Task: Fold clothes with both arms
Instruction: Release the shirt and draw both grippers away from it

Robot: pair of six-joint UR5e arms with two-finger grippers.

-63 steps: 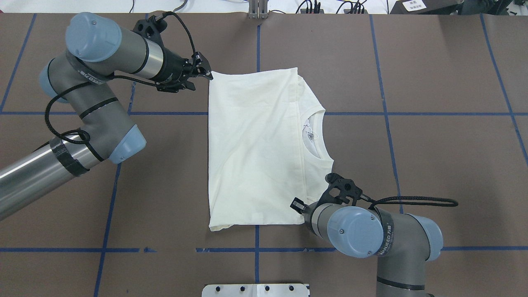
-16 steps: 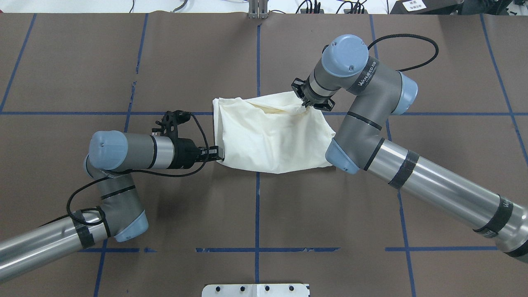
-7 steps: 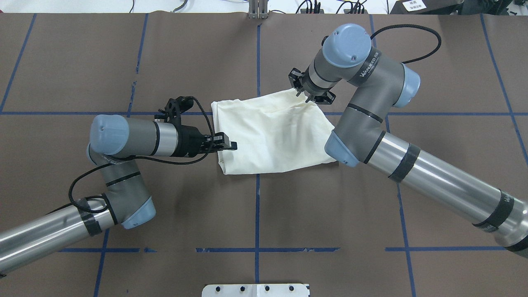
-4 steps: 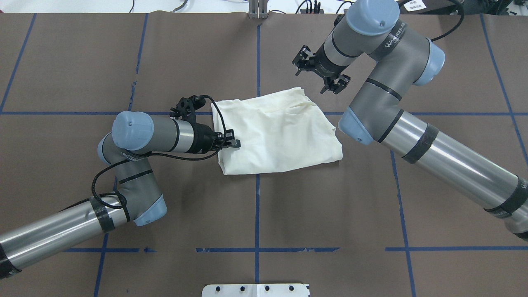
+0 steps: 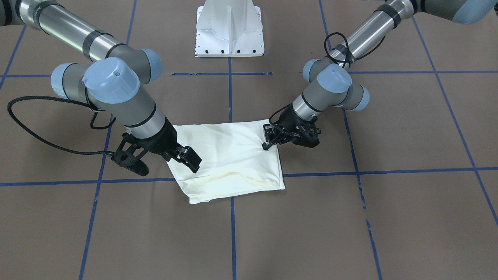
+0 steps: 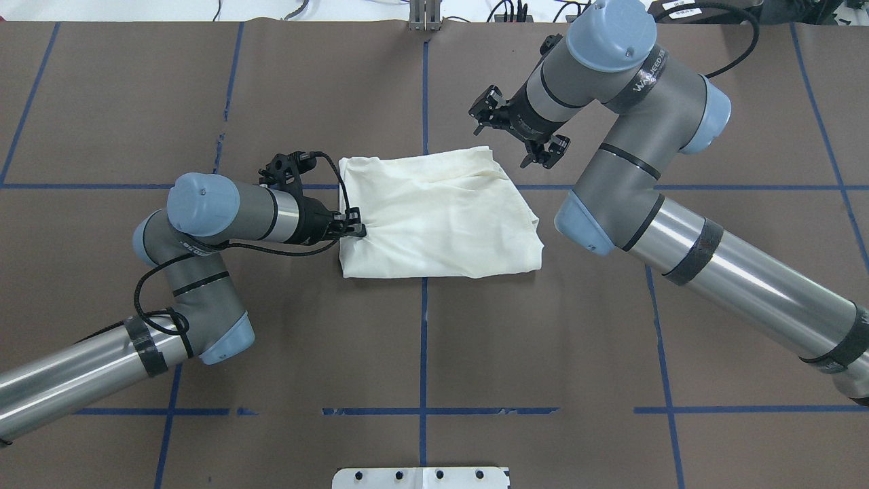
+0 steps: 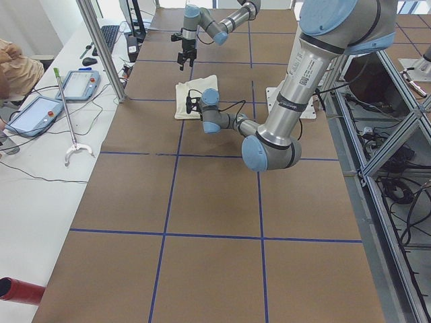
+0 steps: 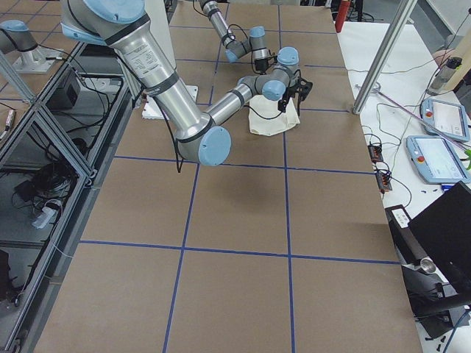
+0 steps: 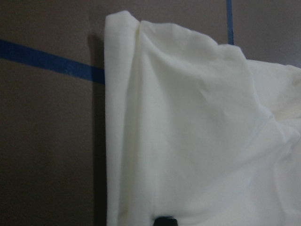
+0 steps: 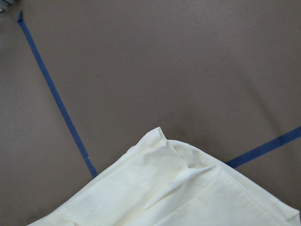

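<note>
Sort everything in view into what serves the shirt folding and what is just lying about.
For the job: folded cream shirt; left gripper, at its edge; right gripper, clear of the cloth.

Lying about: white pedestal base; control pendants; reacher stick; keyboard.

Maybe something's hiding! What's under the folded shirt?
Only the brown table shows around the shirt, and a blue tape line runs in under its edge. Anything beneath is covered by the cloth and can't be seen.
</note>
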